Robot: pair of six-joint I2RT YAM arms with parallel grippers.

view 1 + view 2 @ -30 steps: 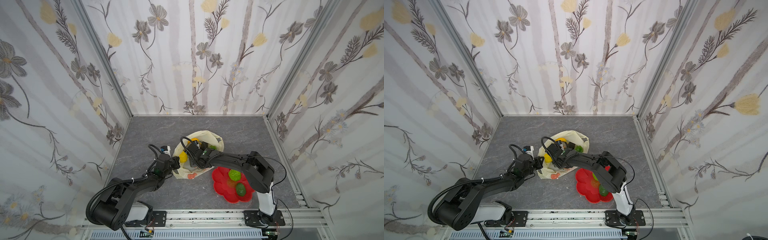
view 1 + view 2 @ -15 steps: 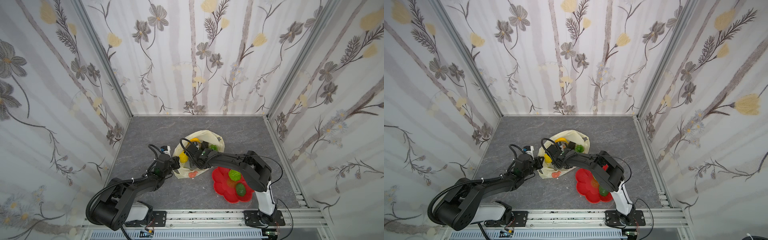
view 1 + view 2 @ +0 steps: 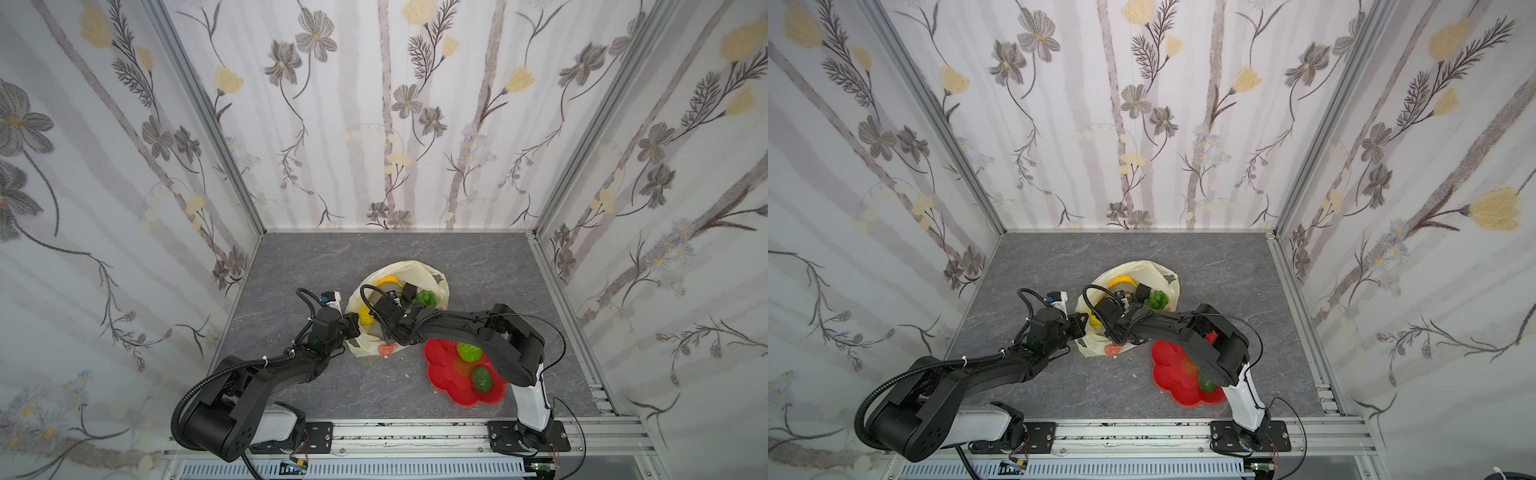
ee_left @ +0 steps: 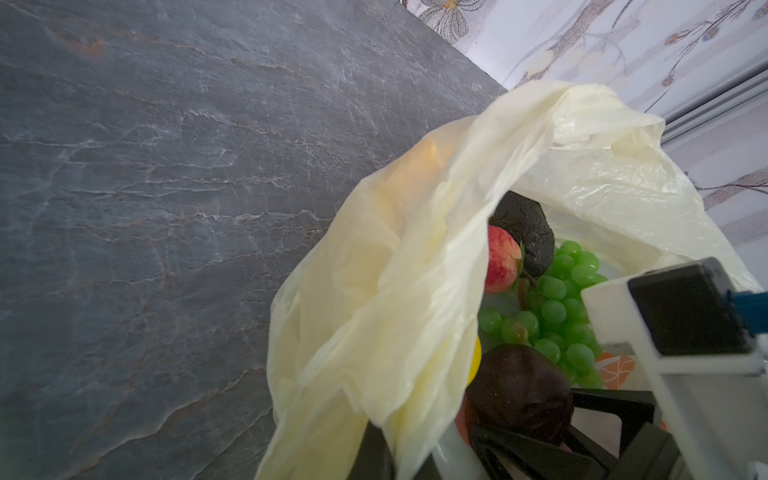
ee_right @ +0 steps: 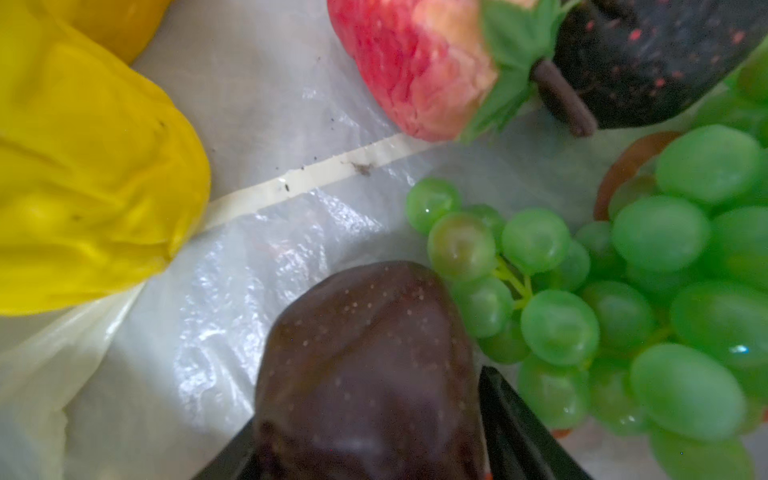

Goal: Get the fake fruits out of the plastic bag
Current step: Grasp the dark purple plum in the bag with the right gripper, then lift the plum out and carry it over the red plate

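The left gripper (image 3: 352, 326) clenched on the plastic bag (image 3: 419, 268) rim — right gripper (image 5: 365, 399) grasping a blackish-brown fruit (image 5: 365, 324) inside.

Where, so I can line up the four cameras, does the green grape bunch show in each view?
In a top view: grape bunch in the plastic bag's mouth, right of the banana.
In a top view: grape bunch, same spot.
Left wrist: grape bunch inside the bag, next to the dark brown fruit.
Right wrist: grape bunch beside the dark brown fruit.
Shared landmark: the pale-yellow plastic bag, in all four.
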